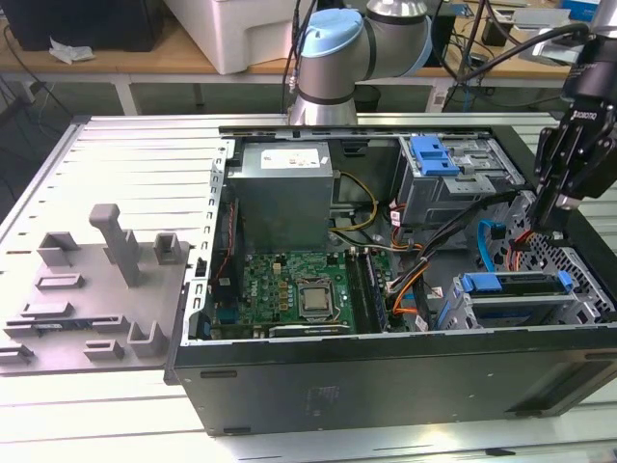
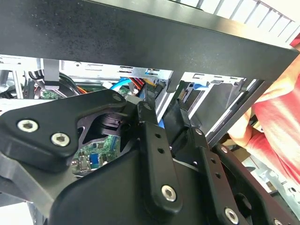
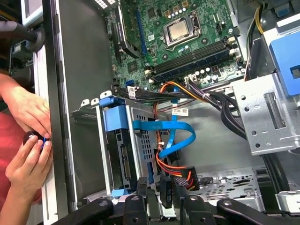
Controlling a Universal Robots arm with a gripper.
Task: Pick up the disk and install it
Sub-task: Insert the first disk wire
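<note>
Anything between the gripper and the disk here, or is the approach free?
Yes, in the first wrist view. The disk sits edge-on in a metal bay; the blue flat cable and red-orange wire bundle loop beside it, right in front of the gripper.

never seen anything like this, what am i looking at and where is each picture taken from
A robot arm works over an open computer case lying on a slatted table. The exterior view comes from a camera off the arm; both wrist views come from cameras riding on the arm, looking past its gripper into the case. Inside are the motherboard and, in the first wrist view, the disk in its blue frame, seated in a metal cage, with the gripper near the cables beside it. I cannot tell whether the gripper holds anything. A grey tray lies beside the case, and a person's hands are at the case's edge.
</note>
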